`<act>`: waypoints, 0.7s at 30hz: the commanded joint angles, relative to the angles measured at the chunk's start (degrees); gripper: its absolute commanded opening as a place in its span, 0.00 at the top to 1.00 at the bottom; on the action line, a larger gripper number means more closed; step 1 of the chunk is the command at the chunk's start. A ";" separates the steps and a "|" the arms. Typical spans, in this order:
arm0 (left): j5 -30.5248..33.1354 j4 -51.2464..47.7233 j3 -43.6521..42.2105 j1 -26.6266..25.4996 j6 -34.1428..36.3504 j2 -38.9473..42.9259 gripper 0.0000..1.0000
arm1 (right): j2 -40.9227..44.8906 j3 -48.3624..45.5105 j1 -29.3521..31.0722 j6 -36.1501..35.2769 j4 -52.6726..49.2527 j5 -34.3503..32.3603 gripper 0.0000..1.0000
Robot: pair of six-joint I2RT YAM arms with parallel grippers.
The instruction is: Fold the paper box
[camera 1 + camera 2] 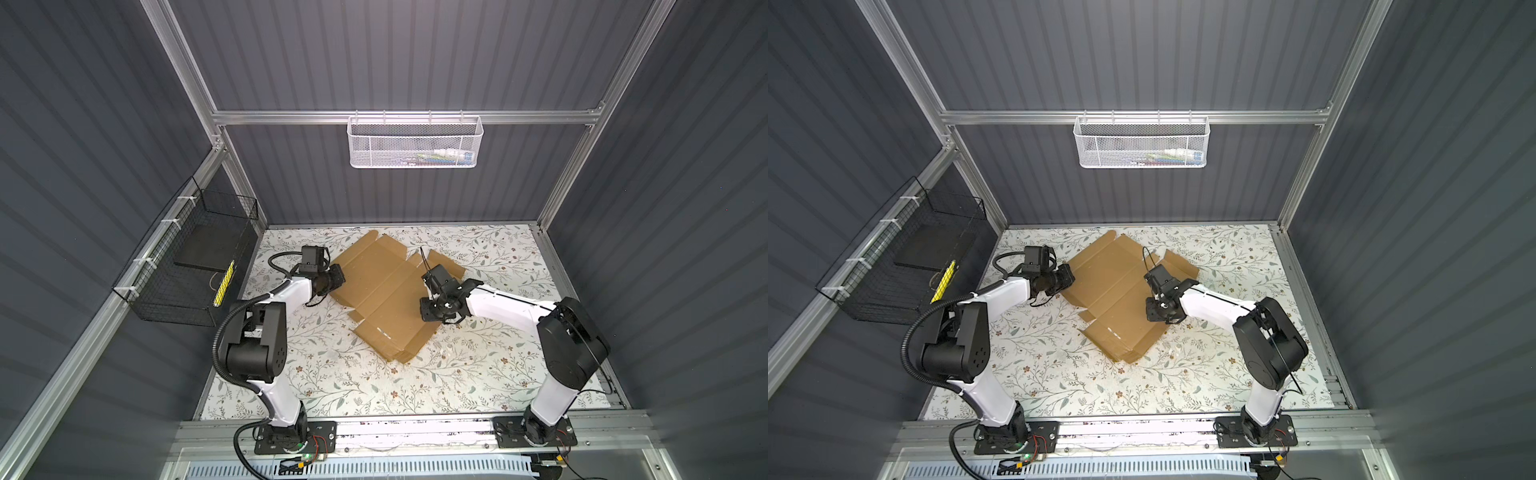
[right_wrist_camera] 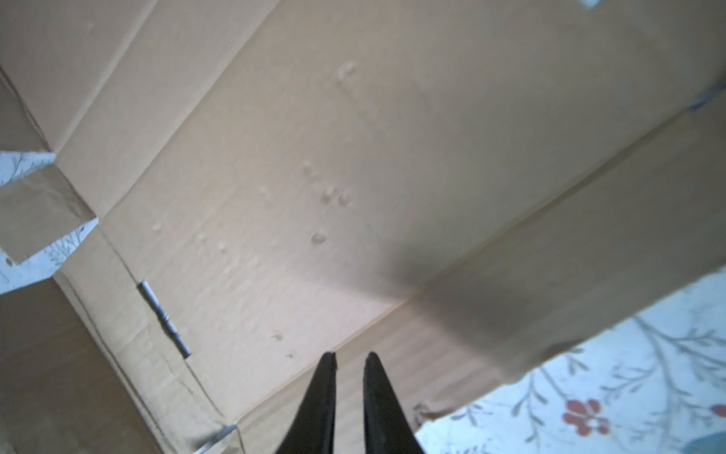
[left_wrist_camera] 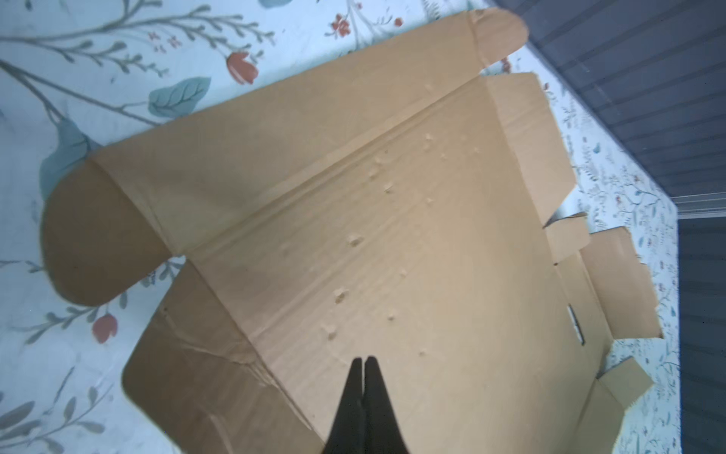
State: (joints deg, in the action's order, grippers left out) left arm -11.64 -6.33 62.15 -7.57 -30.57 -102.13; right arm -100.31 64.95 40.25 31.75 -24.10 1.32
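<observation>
Pinched fully closed and empty at the left gripper (image 3: 363, 359); parted by a narrow gap, clasping nothing, at the right gripper (image 2: 349, 355). Just below and ahead of both sets of tips: paper box (image 1: 386, 286), unfolded flat between them. Beyond it, floral table (image 1: 478, 374).

Arms (image 1: 278, 403): white shells, black joint housings.
Left cable (image 1: 216, 338): black corrugated hose.
Base plates (image 1: 325, 432): black, screwed, red wires.
Pincer fingers (image 3: 353, 405): black, tapered.
</observation>
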 commanded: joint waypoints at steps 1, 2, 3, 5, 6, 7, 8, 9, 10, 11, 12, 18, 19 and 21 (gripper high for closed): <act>1.07 -0.75 0.68 -0.25 1.41 -2.73 1.00 | 0.45 -0.88 2.80 4.50 1.57 0.90 0.82; 1.09 -0.49 0.48 -0.25 1.39 -3.19 1.00 | 0.21 -0.88 3.49 4.95 3.32 1.25 0.82; 1.09 -0.07 0.21 -0.25 1.43 -3.81 1.00 | -0.26 -0.88 4.09 5.44 3.71 1.53 0.82; 1.07 0.74 -0.55 -0.25 1.08 -4.73 1.00 | -1.07 -1.09 4.70 6.25 4.82 2.39 0.82; 0.88 1.15 -1.06 -0.25 0.88 -4.96 1.00 | -1.55 -1.22 4.75 6.57 5.30 2.95 0.82; 0.75 1.66 -1.64 -0.24 0.49 -5.15 1.00 | -1.96 -1.31 4.76 6.82 5.46 3.07 0.82; 0.66 2.20 -2.44 -0.25 0.19 -5.02 1.00 | -2.28 -1.38 4.77 6.92 5.55 2.96 0.82; 0.53 2.66 -3.32 -0.25 -0.20 -4.83 1.00 | -2.49 -1.53 4.75 6.92 5.68 2.62 0.82; 0.48 2.97 -4.09 -0.25 -0.43 -4.51 1.00 | -2.75 -1.74 4.75 6.92 6.01 2.31 0.82; 0.39 3.14 -4.97 -0.25 -0.74 -4.17 1.00 | -2.96 -1.92 4.67 6.92 6.24 2.27 0.82; 0.33 3.31 -5.84 -0.25 -0.95 -3.73 1.00 | -3.35 -1.93 4.36 6.92 6.34 2.28 0.82; -0.14 6.75 -12.73 -0.25 -2.91 -0.69 1.00 | -5.49 -2.36 1.94 6.49 6.02 3.33 0.83; -0.61 7.29 -13.64 -0.25 -3.26 -0.41 1.00 | -5.60 -2.45 1.32 6.28 5.99 3.29 0.83; -1.88 8.38 -15.50 -0.25 -3.94 0.18 1.00 | -5.85 -2.55 0.14 5.84 5.90 3.12 0.83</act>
State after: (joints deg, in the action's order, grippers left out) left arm -12.19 4.34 50.09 -7.55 -32.86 -101.89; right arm -105.51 62.98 41.89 37.71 -17.76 4.54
